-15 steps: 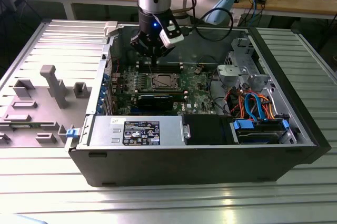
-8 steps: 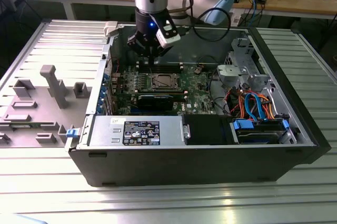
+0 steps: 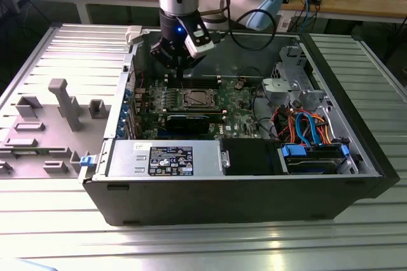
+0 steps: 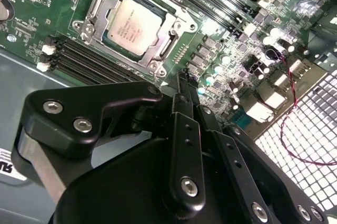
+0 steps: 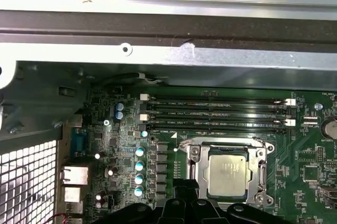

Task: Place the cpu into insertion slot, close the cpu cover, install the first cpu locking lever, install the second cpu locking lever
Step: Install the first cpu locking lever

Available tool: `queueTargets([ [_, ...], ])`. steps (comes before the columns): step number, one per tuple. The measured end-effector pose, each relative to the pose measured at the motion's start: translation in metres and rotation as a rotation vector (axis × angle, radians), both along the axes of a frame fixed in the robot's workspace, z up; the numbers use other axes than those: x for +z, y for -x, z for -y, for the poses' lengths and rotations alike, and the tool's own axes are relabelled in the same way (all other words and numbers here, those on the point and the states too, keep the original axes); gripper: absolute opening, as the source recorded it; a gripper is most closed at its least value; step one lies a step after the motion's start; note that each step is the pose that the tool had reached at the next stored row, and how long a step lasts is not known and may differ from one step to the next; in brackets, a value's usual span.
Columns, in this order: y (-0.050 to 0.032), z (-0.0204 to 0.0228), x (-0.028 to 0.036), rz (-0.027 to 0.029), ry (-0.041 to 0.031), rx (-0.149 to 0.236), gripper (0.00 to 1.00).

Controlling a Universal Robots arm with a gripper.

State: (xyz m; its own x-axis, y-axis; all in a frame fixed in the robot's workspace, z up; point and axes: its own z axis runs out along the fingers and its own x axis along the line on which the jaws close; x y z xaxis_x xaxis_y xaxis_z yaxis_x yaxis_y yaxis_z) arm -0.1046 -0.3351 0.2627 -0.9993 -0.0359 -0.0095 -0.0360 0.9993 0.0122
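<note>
The gripper (image 3: 181, 67) hangs above the open computer case (image 3: 331, 175), over the motherboard (image 3: 245, 109) and just beside the socket. Its black fingers (image 4: 183, 95) are drawn together to a narrow tip with no gap between them, and they carry nothing. In the second wrist view that tip sits just beside the corner of the socket frame, apart from it in height (whether it grazes the board I cannot tell). In the first wrist view the fingertips (image 5: 181, 187) show next to the socket.

The cpu (image 4: 129, 26) lies flat in the insertion slot (image 4: 168, 48), its dull silver top facing up; it also shows in the first wrist view (image 5: 227, 176) and as a pale square in the exterior view (image 3: 195, 98). The cpu cover (image 4: 102, 3) is down around the chip, its silver frame bordering the metal top on all sides, with the chip seen through the cut-out window. Thin metal lever rods run along the sides of the frame; whether they are latched I cannot tell.

The long black memory slots (image 5: 216, 113) run parallel just beside the socket. A silver power supply (image 3: 165, 159) sits at the near side of the case.
</note>
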Motion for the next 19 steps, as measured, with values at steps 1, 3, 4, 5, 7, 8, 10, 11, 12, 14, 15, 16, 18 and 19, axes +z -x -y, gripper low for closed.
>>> queueTargets([
  [1, 0.0006, 0.0000, 0.0000, 0.0001, 0.0000, 0.000, 0.11],
  [3, 0.0035, 0.0000, 0.0000, 0.0000, 0.0000, 0.000, 0.11],
  [4, 0.0049, 0.0000, 0.0000, 0.0001, 0.0000, 0.000, 0.11],
  [5, 0.0069, 0.0000, 0.0000, 0.0001, 0.0000, 0.000, 0.11],
  [7, 0.0089, 0.0000, 0.0000, 0.0001, 0.0000, 0.000, 0.11],
  [8, 0.0101, 0.0000, -0.0001, 0.0001, -0.0001, 0.000, 0.11],
  [10, 0.0130, -0.0004, 0.0000, 0.0000, 0.0000, 0.000, 0.11],
  [11, 0.0144, -0.0006, 0.0000, 0.0001, 0.0000, 0.000, 0.11],
  [12, 0.0153, -0.0007, 0.0000, 0.0001, 0.0000, 0.000, 0.11],
  [14, 0.0170, -0.0037, 0.0000, 0.0001, 0.0001, 0.000, 0.11],
  [15, 0.0170, -0.0087, 0.0000, 0.0001, 0.0001, 0.000, 0.11],
  [16, 0.0172, -0.0105, 0.0000, 0.0000, 0.0001, 0.000, 0.11],
  [18, 0.0181, -0.0135, 0.0000, 0.0000, -0.0003, 0.000, 0.11],
  [19, 0.0190, -0.0150, -0.0001, 0.0001, -0.0008, 0.000, 0.11],
])
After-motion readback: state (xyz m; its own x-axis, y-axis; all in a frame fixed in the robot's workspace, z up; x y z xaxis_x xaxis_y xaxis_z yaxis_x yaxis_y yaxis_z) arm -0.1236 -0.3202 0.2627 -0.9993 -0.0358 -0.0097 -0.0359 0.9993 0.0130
